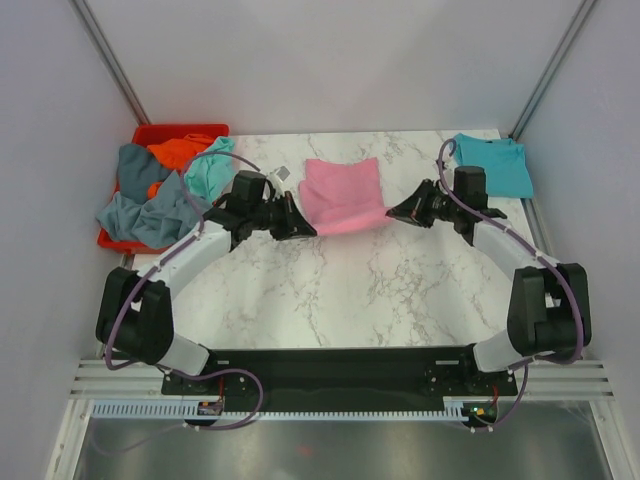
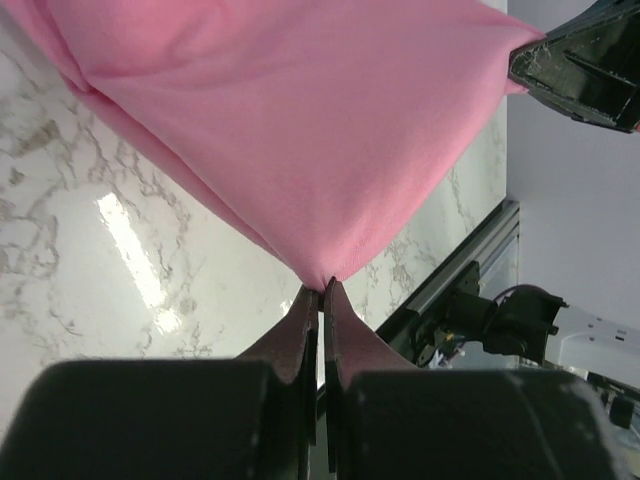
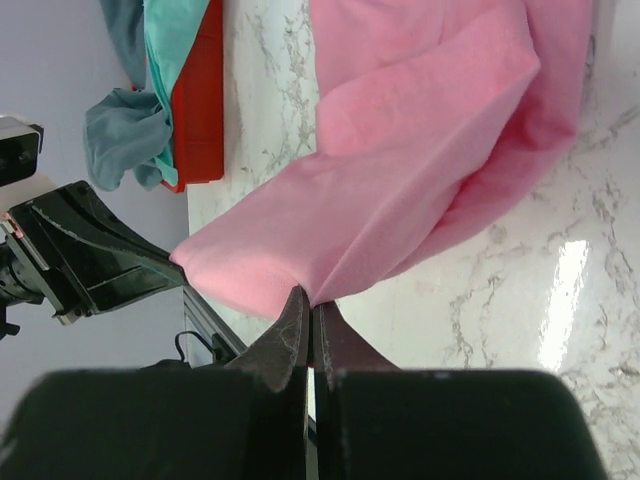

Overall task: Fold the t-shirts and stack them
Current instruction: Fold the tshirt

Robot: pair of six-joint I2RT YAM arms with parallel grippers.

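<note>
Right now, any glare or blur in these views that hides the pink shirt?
Left wrist: a glare streak on the marble table beside the pink t-shirt, none on it; right wrist: similar glare at lower right; top external: even light, shirt sharp, unobscured.

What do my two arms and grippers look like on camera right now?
Both arms match: the left arm and right arm have white link shells with bulky black joint housings. A thin purple cable runs along each. The left gripper and right gripper are black, with two flat fingers tapering to narrow tips. Small red markings are visible near the base of the fingers.
</note>
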